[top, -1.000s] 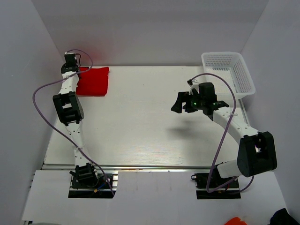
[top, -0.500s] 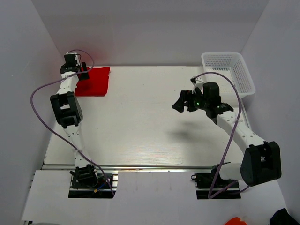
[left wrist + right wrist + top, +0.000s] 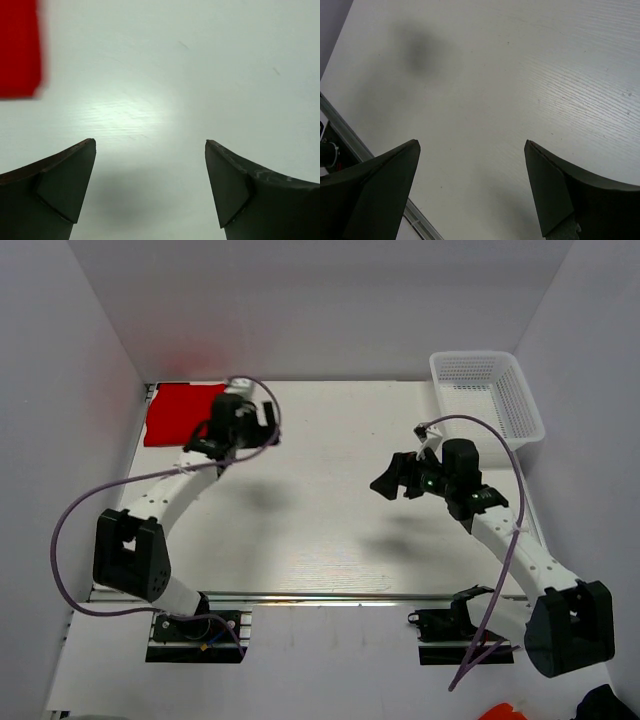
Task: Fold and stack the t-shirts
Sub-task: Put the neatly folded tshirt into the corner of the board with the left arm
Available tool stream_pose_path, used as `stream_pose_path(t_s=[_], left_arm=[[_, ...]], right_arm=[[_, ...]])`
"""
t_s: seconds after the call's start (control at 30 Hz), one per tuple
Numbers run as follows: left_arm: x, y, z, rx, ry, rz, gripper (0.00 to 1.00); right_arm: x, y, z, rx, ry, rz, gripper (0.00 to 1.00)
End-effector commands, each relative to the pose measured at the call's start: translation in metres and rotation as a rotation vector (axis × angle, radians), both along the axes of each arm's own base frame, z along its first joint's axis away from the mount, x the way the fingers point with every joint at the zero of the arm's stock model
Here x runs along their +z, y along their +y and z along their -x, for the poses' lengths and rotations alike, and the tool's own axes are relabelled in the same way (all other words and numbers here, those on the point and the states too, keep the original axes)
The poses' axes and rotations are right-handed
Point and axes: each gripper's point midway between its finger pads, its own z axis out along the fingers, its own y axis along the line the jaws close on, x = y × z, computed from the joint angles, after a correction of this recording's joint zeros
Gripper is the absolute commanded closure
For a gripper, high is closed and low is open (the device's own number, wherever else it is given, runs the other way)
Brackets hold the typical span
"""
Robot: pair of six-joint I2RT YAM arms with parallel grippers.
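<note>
The red t-shirt lies folded flat in the table's far left corner; the left wrist view catches its edge at the upper left. My left gripper hovers just right of the t-shirt, apart from it. Its jaws stand wide open over bare white tabletop, nothing between them. My right gripper hangs above the right middle of the table, also open and empty, with only tabletop below.
A white mesh basket stands at the far right corner, nothing showing inside it. White walls close in the table at the back and both sides. A metal rail runs along the near edge, also glimpsed in the right wrist view.
The left gripper opened, let go of the red t-shirt and swung right, away from the corner. The t-shirt now lies flatter against the back left corner. The right arm shifted slightly.
</note>
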Motion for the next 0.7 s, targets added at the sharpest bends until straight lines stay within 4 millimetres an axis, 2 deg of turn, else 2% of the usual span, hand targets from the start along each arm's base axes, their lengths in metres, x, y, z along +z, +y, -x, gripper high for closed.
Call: stream_pose_path(t_s=[0.0, 0.03, 0.07, 0.13, 0.17, 0.2, 0.23, 0.33, 0.43, 0.63, 0.67], left_arm=[[-0.011, -0.064, 0.034, -0.125, -0.008, 0.061, 0.0], [-0.026, -0.093, 0.06, -0.202, 0.027, 0.058, 0.0], [-0.04, -0.105, 0.076, -0.255, 0.052, 0.062, 0.0], [-0.043, -0.128, 0.098, -0.335, 0.058, 0.068, 0.0], [-0.035, -0.13, 0.106, -0.353, 0.038, 0.062, 0.0], [-0.04, -0.123, 0.112, -0.326, 0.039, 0.016, 0.0], [-0.039, -0.122, 0.118, -0.322, 0.032, 0.004, 0.0], [-0.022, -0.113, 0.138, -0.346, -0.056, -0.018, 0.0], [-0.017, -0.106, 0.155, -0.347, -0.09, -0.011, 0.0], [-0.023, -0.087, 0.164, -0.3, -0.081, -0.061, 0.0], [-0.016, -0.084, 0.163, -0.286, -0.101, -0.058, 0.0]], right_arm=[[0.006, -0.007, 0.014, -0.005, -0.03, 0.004, 0.1], [-0.009, -0.011, 0.021, -0.016, -0.007, 0.021, 0.1], [-0.006, -0.015, 0.022, -0.04, -0.033, 0.023, 0.1], [-0.017, -0.024, 0.026, -0.084, -0.051, 0.028, 0.1], [-0.02, -0.027, 0.026, -0.119, -0.049, 0.029, 0.1], [-0.013, -0.032, 0.024, -0.153, -0.09, 0.022, 0.1], [-0.025, -0.034, 0.028, -0.163, -0.073, 0.027, 0.1], [-0.028, -0.038, 0.029, -0.197, -0.069, 0.014, 0.1], [-0.033, -0.039, 0.03, -0.204, -0.057, 0.018, 0.1], [-0.032, -0.037, 0.025, -0.229, -0.09, -0.028, 0.1], [-0.031, -0.036, 0.025, -0.219, -0.1, -0.037, 0.1]])
